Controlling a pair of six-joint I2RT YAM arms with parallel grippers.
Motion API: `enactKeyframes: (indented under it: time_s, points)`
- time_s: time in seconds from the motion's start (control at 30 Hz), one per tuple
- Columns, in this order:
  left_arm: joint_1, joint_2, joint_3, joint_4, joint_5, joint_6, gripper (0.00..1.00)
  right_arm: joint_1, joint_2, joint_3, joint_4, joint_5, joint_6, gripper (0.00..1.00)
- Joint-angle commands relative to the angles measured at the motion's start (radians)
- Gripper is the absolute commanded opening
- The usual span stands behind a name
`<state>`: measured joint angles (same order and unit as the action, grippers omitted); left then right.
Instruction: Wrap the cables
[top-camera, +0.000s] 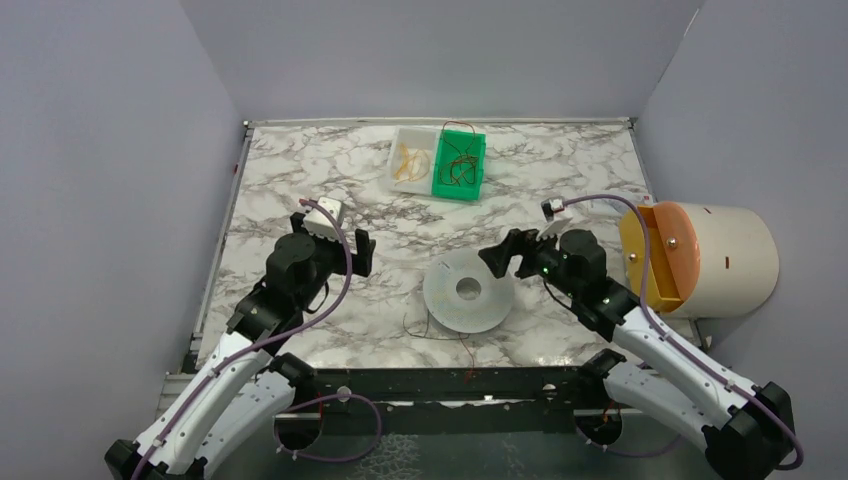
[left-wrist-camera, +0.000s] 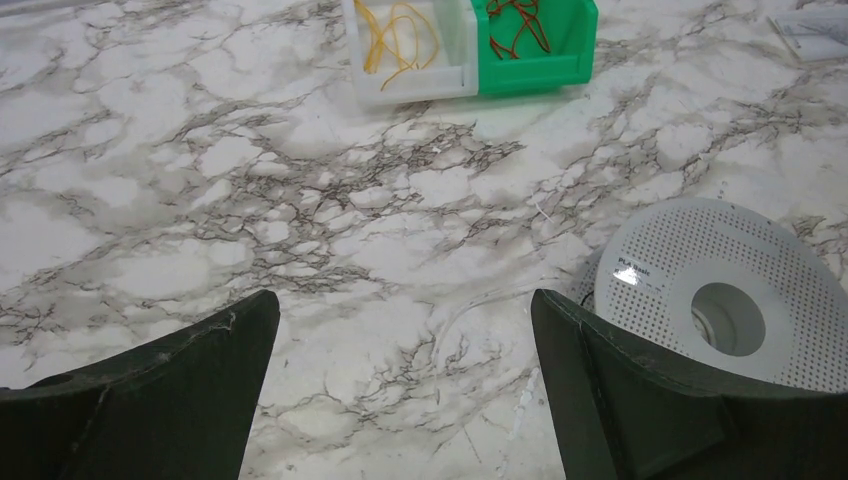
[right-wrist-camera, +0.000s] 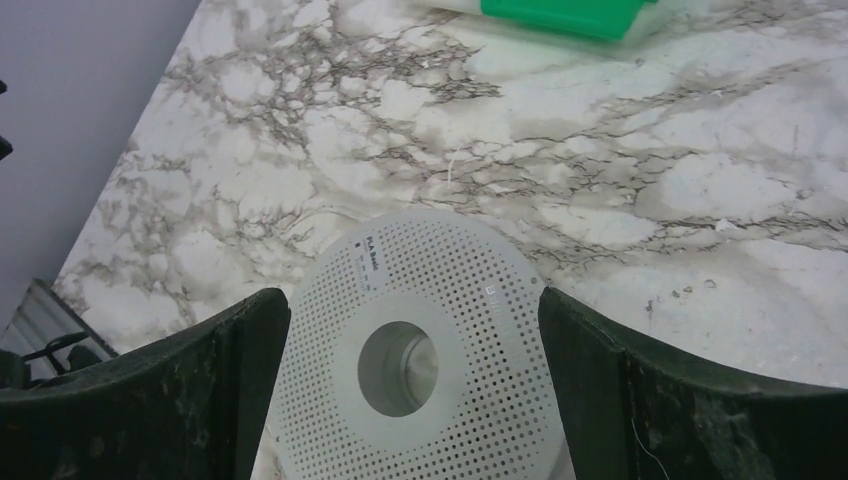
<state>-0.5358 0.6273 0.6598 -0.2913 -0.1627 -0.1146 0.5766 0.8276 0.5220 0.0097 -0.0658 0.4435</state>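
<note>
The translucent white perforated spool (top-camera: 468, 290) lies flat on the marble table. A thin reddish-brown cable (top-camera: 465, 352) trails from it toward the near edge. More cables lie at the back: yellow-orange ones (left-wrist-camera: 395, 40) in a white bin, reddish-brown ones (left-wrist-camera: 520, 25) in a green bin. My left gripper (left-wrist-camera: 405, 300) hangs open over bare marble, left of the spool (left-wrist-camera: 725, 300). My right gripper (right-wrist-camera: 415, 300) is open just above the spool (right-wrist-camera: 415, 355), which shows between its fingers. Neither holds anything.
The white bin (top-camera: 400, 182) and the green bin (top-camera: 458, 192) stand side by side at the back centre. A cream cylinder with an orange face (top-camera: 700, 260) sits off the table's right edge, close to my right arm. Grey walls enclose the table.
</note>
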Motion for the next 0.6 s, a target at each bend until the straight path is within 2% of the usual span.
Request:
enactKeyframes:
  time_s: [0.0, 0.27, 0.33, 0.57]
  points:
    - [0.007, 0.026, -0.002, 0.036, 0.033, 0.019, 0.99, 0.002, 0.014, 0.031, 0.001, 0.14, -0.002, 1.0]
    - [0.007, 0.033, 0.0, 0.036, 0.026, 0.007, 0.99, 0.002, 0.113, 0.08, -0.008, 0.285, 0.064, 1.0]
    - [0.007, 0.03, -0.003, 0.043, 0.043, 0.006, 0.99, 0.002, 0.146, 0.12, -0.053, 0.265, 0.075, 1.0]
    - [0.007, 0.019, 0.0, 0.045, 0.124, 0.003, 0.99, 0.002, 0.237, 0.15, -0.025, 0.21, 0.034, 1.0]
